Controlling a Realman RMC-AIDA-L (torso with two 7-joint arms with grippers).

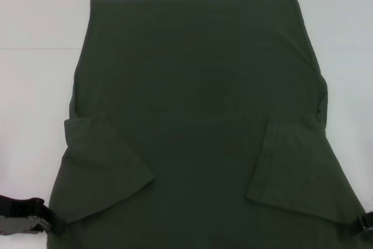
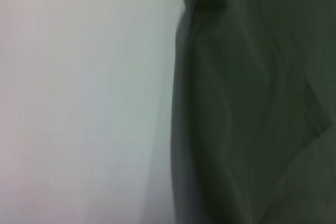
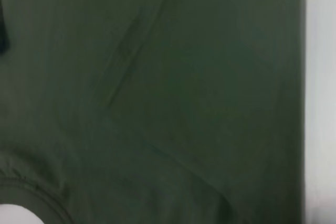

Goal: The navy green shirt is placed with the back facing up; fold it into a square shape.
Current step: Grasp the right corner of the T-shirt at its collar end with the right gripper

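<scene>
Left tool: lower left corner of the head frame, at the edge of my shirt's near-left corner. Black and grey body visible, tip runs to the fabric edge. Can't tell how the fingers are set.
Right tool: lower right corner of the head frame, mostly cut off by the frame edge, at the shirt's near-right corner. Finger state: can't tell either.
Navy green shirt: fills the middle of the head frame, spread flat on the bench, plain side up. One straight edge runs across the upper part of the frame; the cloth widens toward the bottom and runs out of frame there.
Left sleeve: folded inward over the body, lower left of the frame, lying flat on the fabric, angled toward the centre.
Right sleeve: folded inward likewise, lower right of the frame, roughly mirroring the left one.
Left wrist view: shirt edge runs top to bottom through the middle, green cloth with soft wrinkles on the right half, bare bench on the left half.
Right wrist view: nearly all green cloth, sleeve hem seam running diagonally; ribbed collar curve in the lower left corner; bench strip along the right edge.
Bench: white, plain, visible around the shirt on left, right and top.
</scene>
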